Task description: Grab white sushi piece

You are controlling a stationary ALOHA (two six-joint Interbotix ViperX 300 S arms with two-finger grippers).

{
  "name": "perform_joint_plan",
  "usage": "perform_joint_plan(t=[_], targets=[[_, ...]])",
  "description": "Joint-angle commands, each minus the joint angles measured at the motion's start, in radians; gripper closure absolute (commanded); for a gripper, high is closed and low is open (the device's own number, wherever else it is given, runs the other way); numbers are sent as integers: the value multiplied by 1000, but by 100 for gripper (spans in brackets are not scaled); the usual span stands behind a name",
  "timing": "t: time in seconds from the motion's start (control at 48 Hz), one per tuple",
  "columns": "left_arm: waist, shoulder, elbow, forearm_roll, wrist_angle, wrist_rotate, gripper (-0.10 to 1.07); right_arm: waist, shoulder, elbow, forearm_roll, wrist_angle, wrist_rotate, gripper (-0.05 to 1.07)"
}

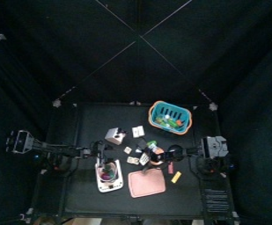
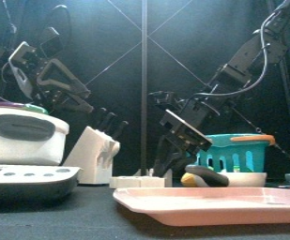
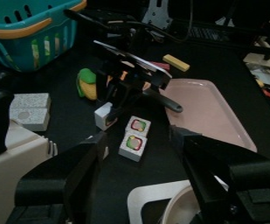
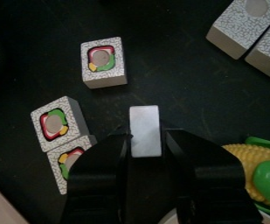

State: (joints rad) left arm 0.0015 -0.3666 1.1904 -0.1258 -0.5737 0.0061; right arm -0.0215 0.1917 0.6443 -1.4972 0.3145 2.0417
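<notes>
Two pincer (image 4: 144,171) jaws astride white sushi piece (image 4: 144,131).

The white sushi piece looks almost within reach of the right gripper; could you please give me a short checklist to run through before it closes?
1. White sushi piece lies between the right gripper's jaws: ok in the right wrist view.
2. Jaws wide enough to straddle it: ok, open, one on each side.
3. Neighbouring filled sushi rolls clear of the jaws: cannot tell; the nearest one sits close to one jaw.
4. Green toy clear of the other jaw: cannot tell; it lies right alongside.
5. Gripper low enough to grip: ok, down at table level.
6. Left gripper out of the way: ok, open, back from the sushi.
</notes>
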Motion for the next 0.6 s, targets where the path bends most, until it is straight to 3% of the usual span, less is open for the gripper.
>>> perform_joint_plan(t=[0.0,0.583], targets=[[0,-2,-9,-2,-11,2,4,-3,-57,-14,-2,3,0,43],[-5,-2,-6,-2,-11,0,4,-3,-71,-14,0,5,0,43]])
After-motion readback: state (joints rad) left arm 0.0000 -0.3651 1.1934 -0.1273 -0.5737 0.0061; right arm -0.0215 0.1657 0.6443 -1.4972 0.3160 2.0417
